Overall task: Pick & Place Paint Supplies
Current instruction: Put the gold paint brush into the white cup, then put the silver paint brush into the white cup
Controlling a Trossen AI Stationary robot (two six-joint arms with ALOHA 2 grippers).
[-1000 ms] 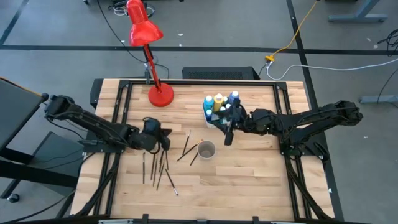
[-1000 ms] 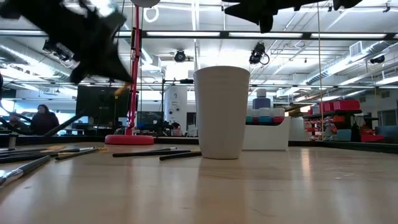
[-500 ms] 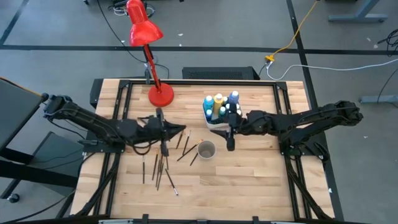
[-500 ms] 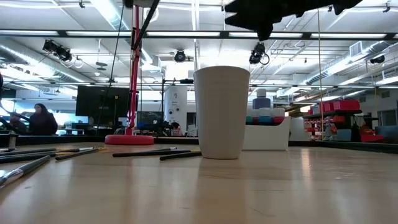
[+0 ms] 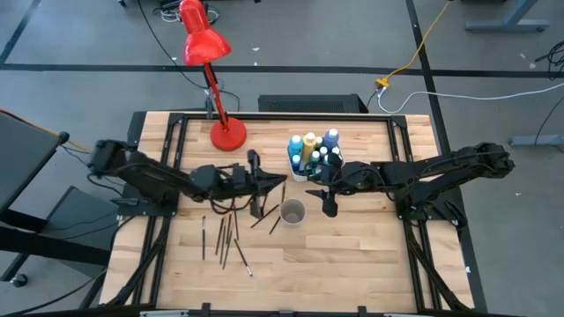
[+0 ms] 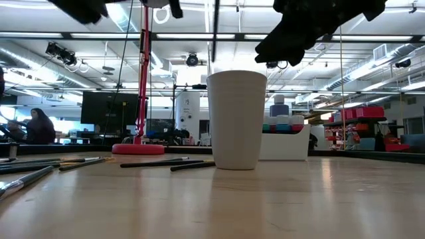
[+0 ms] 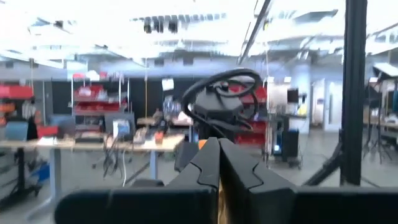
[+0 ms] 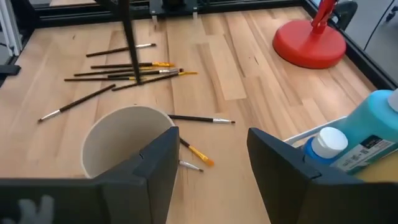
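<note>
My left gripper point(image 5: 278, 182) reaches level from the table's left, stands just left of the white paper cup point(image 5: 292, 212), and is shut on a thin dark brush point(image 6: 216, 36). My right gripper point(image 5: 330, 204) hovers open just right of the cup and touches nothing. In the right wrist view the cup's rim point(image 8: 127, 118) is left of the gap between its fingers. Several more brushes point(image 5: 226, 233) lie flat on the wood. The paint bottles point(image 5: 313, 151) stand in a white tray on the far side of the cup. My left gripper pinches the brush between its two shut fingers point(image 7: 219, 165), coming level from the table's left. The brush point(image 8: 127, 37) hangs upright, lifted clear of the table. Its lower end point(image 6: 216, 68) shows near the cup's rim. Which part of the handle the fingers have is hidden.
A red desk lamp stands on its round base point(image 5: 227, 135) near the far edge, left of the tray. Bare wood lies toward the near edge point(image 5: 335, 264). Black frame rails run along the table's sides. A person point(image 6: 40, 126) shows in the room behind.
My left gripper has risen from the pile of brushes, turned level and travelled toward the table's right, up to the cup, carrying one brush that now hangs upright. My right gripper has drifted a little toward the near edge and down beside the cup.
</note>
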